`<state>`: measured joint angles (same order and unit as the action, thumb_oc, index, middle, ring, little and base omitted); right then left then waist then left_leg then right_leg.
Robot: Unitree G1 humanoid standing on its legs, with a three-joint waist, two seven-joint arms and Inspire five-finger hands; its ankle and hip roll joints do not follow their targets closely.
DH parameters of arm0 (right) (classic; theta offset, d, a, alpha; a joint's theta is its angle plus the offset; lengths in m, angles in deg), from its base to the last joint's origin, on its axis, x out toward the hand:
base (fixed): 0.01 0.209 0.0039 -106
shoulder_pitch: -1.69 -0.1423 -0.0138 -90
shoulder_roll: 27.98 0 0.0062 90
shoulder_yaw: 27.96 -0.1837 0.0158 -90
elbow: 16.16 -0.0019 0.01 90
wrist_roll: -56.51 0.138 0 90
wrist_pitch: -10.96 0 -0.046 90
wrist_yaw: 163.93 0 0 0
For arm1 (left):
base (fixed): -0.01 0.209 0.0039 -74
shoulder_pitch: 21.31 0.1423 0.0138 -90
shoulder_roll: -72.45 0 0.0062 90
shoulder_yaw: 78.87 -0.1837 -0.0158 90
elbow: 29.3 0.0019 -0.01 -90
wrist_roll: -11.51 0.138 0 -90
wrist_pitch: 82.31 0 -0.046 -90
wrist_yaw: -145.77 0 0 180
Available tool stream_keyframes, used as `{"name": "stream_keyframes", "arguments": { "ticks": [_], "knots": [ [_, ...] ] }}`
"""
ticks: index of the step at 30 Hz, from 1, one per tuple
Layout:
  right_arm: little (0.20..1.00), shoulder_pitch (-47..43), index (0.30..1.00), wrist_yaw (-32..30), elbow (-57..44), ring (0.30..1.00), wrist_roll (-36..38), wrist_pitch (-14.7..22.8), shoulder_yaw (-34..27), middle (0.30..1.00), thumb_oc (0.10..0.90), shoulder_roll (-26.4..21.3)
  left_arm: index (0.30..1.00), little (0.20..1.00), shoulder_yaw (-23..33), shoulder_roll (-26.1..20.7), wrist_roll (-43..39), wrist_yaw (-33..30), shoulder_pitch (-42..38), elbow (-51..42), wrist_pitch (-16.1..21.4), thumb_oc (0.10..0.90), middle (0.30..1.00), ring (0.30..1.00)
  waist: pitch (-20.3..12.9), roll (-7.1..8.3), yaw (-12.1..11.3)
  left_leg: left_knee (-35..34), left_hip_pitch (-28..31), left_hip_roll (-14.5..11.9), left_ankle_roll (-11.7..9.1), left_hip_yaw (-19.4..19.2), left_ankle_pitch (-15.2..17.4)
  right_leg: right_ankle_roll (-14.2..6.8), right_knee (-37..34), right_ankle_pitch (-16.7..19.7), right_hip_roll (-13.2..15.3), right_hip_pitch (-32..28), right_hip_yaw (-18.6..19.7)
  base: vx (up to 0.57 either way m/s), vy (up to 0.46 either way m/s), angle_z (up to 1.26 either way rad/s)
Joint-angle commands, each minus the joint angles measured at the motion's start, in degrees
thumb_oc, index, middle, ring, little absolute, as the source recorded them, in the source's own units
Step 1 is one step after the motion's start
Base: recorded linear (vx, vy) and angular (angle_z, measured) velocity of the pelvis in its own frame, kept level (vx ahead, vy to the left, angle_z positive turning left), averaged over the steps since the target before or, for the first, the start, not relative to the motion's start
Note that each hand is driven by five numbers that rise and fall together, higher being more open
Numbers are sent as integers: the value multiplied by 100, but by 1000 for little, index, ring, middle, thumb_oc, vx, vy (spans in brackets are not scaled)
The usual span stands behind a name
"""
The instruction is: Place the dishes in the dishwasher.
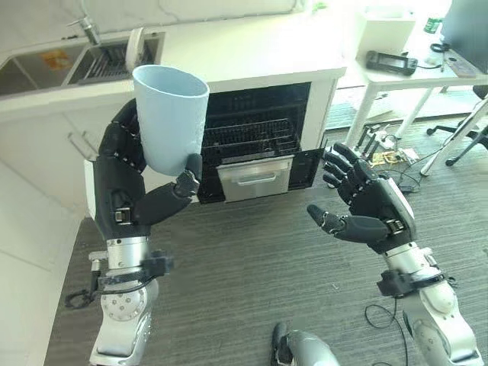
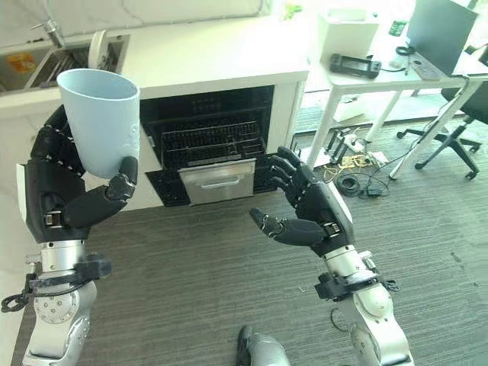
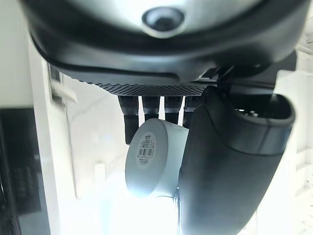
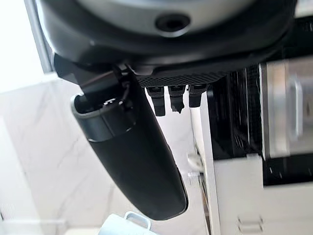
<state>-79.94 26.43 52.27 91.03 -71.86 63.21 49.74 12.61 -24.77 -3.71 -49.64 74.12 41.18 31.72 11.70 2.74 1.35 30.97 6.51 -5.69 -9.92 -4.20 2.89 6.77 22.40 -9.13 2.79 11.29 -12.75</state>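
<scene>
my left hand (image 1: 130, 194) grips the pale blue cup (image 1: 169, 114) upright before the open dishwasher (image 1: 255, 141), right hand (image 1: 366, 206) spread wide, empty.

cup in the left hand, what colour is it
Pale blue, plain with no pattern. The cup shows best in the left eye view, held upright by the left hand.

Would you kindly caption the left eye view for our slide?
Left hand holds a pale blue cup upright before the open dishwasher; right hand open, holding nothing.

dishwasher (image 1: 255, 141) under counter (image 1: 252, 57) | sink (image 1: 107, 61) left | desk (image 1: 427, 72) right
</scene>
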Motion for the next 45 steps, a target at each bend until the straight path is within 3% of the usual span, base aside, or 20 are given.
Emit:
{"name": "stream_keyframes", "arguments": {
  "ticks": [1,3,5,6,9,10,14,17,23,24,25,28,29,31,34,36,40,45],
  "knots": [
    [900,-343,900,-5,-351,900,189,560,-54,900,800,1,300,300,84,-151,3,83,-205,-421,858,400,300,300,-290,135,-134,-843,-659,471,784,-593,26,-1021,-521,249,532,-315,139,133,-81,11],
    [900,-406,900,-16,-300,900,168,592,-6,900,800,40,300,300,114,-118,16,205,-112,-423,935,400,300,300,-218,58,-163,-1378,-703,530,846,-803,153,-1073,-521,154,421,-422,148,144,5,12],
    [900,-439,900,-57,-275,900,37,599,92,900,800,139,300,300,120,-108,10,257,-30,-426,1005,400,300,300,-136,-155,-192,-1378,-1233,366,776,-745,387,-1082,-521,56,111,-562,203,162,57,7],
    [900,-436,900,-90,-285,900,-20,589,146,900,800,171,300,300,115,-100,12,243,2,-428,1025,400,300,300,-113,-228,-242,-1378,-1553,300,707,-621,345,-1083,-521,-2,-19,-637,251,257,84,-19],
    [900,-316,900,-132,-367,900,-55,650,169,900,800,105,300,300,62,-103,23,163,42,-406,1140,400,300,300,-35,-362,-378,-1378,-2499,43,394,-139,-309,-937,-521,-303,-387,-995,399,341,115,-5],
    [900,-309,900,-134,-367,900,-37,671,162,900,800,67,300,300,63,-105,27,152,33,-394,1164,400,300,300,-21,-358,-383,-1378,-2557,27,396,-146,-294,-919,-521,-355,-392,-1039,405,331,160,-46],
    [900,-270,900,-1,-320,900,19,710,154,900,800,28,300,300,83,-171,87,-45,-119,-302,1145,400,300,300,-19,-308,-397,-1378,-2428,-10,512,-179,-85,-989,-521,-455,-229,-1242,343,254,152,-30],
    [900,-132,900,31,-428,900,94,699,115,900,800,86,300,300,123,-236,95,-4,-178,-335,1049,400,300,300,-109,-181,-491,-1378,-2283,56,656,-202,94,-1132,-521,-512,-20,-1489,223,274,156,-29],
    [900,-323,900,-287,-401,900,1,775,161,900,800,240,300,300,180,-332,-158,426,-357,-405,977,400,300,300,-271,58,-824,-1378,-2226,393,929,-7,284,-1400,-521,-459,415,-1772,-181,230,153,2],
    [900,-367,900,-330,-387,900,-12,781,187,900,800,269,300,300,192,-345,-157,450,-384,-411,952,400,300,300,-307,79,-865,-1378,-2221,462,987,49,312,-1443,-521,-372,453,-1797,-219,258,204,15],
    [900,-447,900,-358,-369,900,-16,754,214,900,800,333,300,300,193,-370,-78,439,-429,-432,913,400,300,300,-326,150,-892,-1378,-2134,598,1081,84,399,-1541,-521,-74,554,-1915,-270,228,207,15],
    [900,-554,900,-347,-367,900,-43,709,298,900,800,433,300,300,186,-408,113,331,-525,-442,899,400,300,300,-359,97,-835,-1378,-1960,696,1224,196,541,-1634,-517,890,494,-2061,-368,226,229,13],
    [900,-547,900,-356,-394,900,-73,707,334,900,800,463,300,300,183,-412,198,306,-583,-444,870,400,300,300,-329,39,-766,-1378,-1868,753,1283,299,565,-1641,38,1111,412,-1838,-260,223,250,2],
    [900,-572,900,-356,-389,900,-117,697,403,900,800,484,300,300,154,-406,306,212,-638,-446,826,400,300,300,-310,-12,-674,-1378,-1766,753,1292,314,616,-1542,316,1064,358,-1460,-135,118,137,19],
    [900,-736,900,-263,-216,900,-17,752,487,900,800,445,300,300,81,-489,481,2,-903,-326,784,400,300,300,-212,-1,-659,-1378,-1634,671,1219,243,622,-1398,-521,563,448,-1258,-380,125,-61,32],
    [900,-804,900,-189,-204,900,78,763,451,900,800,376,300,300,61,-538,594,-145,-979,-307,808,400,300,300,-142,60,-632,-1378,-1536,623,1197,136,690,-1426,-521,414,644,-875,-274,95,-141,-17],
    [900,-794,900,-214,-364,900,136,626,430,900,800,346,300,300,-36,-496,732,-190,-1027,-358,741,400,300,300,-104,193,-382,-1378,-1293,668,1257,173,1014,-1701,-521,974,933,76,623,216,-263,-2],
    [900,-723,900,-227,-519,900,216,594,418,900,800,332,300,300,16,-525,663,-105,-866,-451,795,400,300,300,-91,243,-370,-1378,-1076,622,1260,285,1198,-1775,-521,1126,1055,412,710,218,-363,70]
  ]
}}
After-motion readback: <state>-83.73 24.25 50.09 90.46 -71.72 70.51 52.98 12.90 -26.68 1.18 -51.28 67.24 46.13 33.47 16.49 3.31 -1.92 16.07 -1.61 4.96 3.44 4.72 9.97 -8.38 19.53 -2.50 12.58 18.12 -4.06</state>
